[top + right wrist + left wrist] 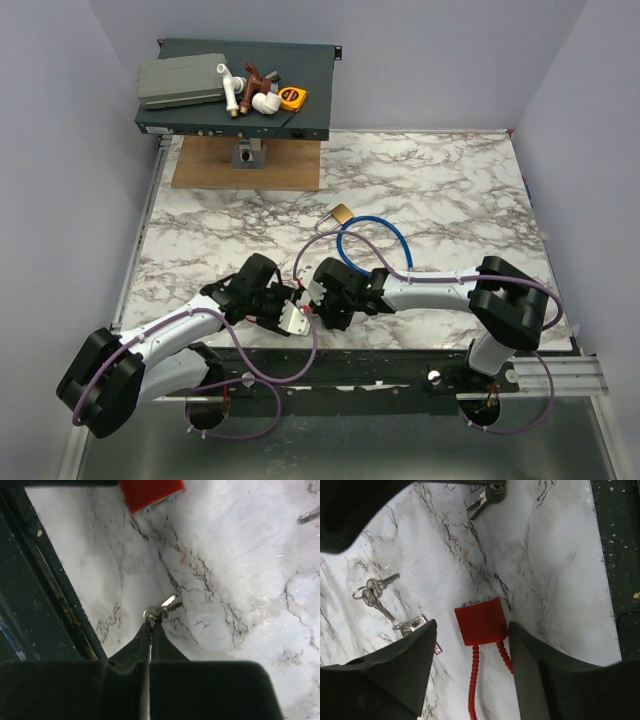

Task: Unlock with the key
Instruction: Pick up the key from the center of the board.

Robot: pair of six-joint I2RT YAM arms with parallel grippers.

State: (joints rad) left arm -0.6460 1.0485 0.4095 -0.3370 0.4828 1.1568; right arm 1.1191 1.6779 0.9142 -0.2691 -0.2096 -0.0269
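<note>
Two fingers of the right gripper (pixel 151 625) were pinched shut on the small silver key (pixel 164 606) at mid-frame, with the red cable lock (pixel 150 492) at upper centre. The left gripper (pixel 472 627) stood open astride that lock. Clamping the lock body before aligning the key's blade seemed advisable.

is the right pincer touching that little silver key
Touching. The right wrist view shows the right pincer closed, with the small silver key clamped between its fingertips and sticking out past them.
</note>
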